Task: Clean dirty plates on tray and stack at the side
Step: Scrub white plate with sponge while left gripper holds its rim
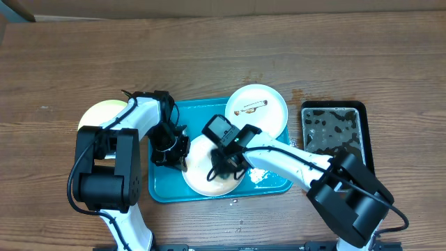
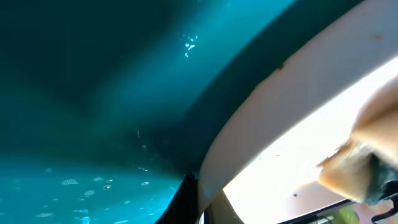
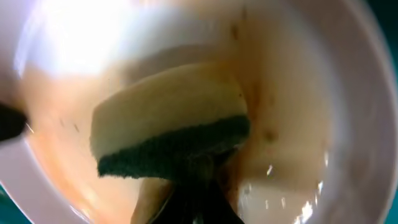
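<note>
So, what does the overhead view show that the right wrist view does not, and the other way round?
Only the overhead view shows the whole turquoise tray, a second white plate with a brown smear at its far right corner, a yellow-green plate on the table beside the left arm, and a black tray of water.

Only the right wrist view shows the sponge, yellow with a dark green side, and brown smears beside it.

Both show the white plate being wiped.

The tabletop (image 1: 209, 56) is matt grained wood, the tray (image 1: 195, 111) glossy plastic, the sponge (image 3: 165, 118) soft foam with rough backing.
</note>
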`<state>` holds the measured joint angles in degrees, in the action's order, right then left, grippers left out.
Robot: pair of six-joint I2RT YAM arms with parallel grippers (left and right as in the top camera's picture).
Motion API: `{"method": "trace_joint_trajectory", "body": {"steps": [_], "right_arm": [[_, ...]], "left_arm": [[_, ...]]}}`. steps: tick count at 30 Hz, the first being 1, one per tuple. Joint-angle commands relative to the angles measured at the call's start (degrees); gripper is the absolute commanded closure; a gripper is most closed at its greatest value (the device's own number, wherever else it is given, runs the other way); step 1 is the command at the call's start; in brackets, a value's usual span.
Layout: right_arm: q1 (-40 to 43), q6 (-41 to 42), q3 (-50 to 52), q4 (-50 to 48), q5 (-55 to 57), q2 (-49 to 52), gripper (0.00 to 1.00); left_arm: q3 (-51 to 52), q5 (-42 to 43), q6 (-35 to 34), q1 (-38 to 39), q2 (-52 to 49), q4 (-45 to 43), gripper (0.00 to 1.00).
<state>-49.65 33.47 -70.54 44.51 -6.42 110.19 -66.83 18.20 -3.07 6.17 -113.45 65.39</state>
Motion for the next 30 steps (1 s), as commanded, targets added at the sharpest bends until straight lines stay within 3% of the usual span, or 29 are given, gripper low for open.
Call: {"method": "trace_joint_trajectory", "body": {"steps": [1, 4, 7, 11, 18, 21, 25, 30], "right_arm": [[-1.0, -0.1, 1.9, 5.3, 5.0, 2.1, 0.96], [0.5, 4.7, 1.6, 8.1, 13.7, 2.1, 0.96], [2.8, 5.7, 0.3, 7.2, 15.0, 2.1, 0.96], [4.3, 1.5, -1.7, 1.8, 11.0, 2.1, 0.96], [3.0, 1.4, -1.9, -6.4, 6.0, 2.1, 0.92], [1.5, -2.7, -1.9, -7.0, 0.4, 2.1, 0.96], [-1.1, -8.5, -1.9, -2.0, -4.7, 2.1, 0.96], [-2.1, -5.0, -1.9, 7.2, 9.0, 2.1, 0.96]], "left_arm": [[1.6, -4.6, -0.4, 0.3, -1.6, -1.7, 0.96], [1.6, -4.6, -0.4, 0.3, -1.6, -1.7, 0.96], [1.6, -4.6, -0.4, 0.3, -1.6, -1.7, 0.96], [1.6, -4.6, -0.4, 0.3, -1.6, -1.7, 0.96], [1.6, -4.6, -0.4, 0.3, -1.6, -1.8, 0.96], [1.6, -4.6, -0.4, 0.3, -1.6, -1.8, 0.96], [1.6, -4.6, -0.4, 0.3, -1.6, -1.8, 0.96], [1.6, -4.6, -0.4, 0.3, -1.6, -1.8, 0.96]]}}
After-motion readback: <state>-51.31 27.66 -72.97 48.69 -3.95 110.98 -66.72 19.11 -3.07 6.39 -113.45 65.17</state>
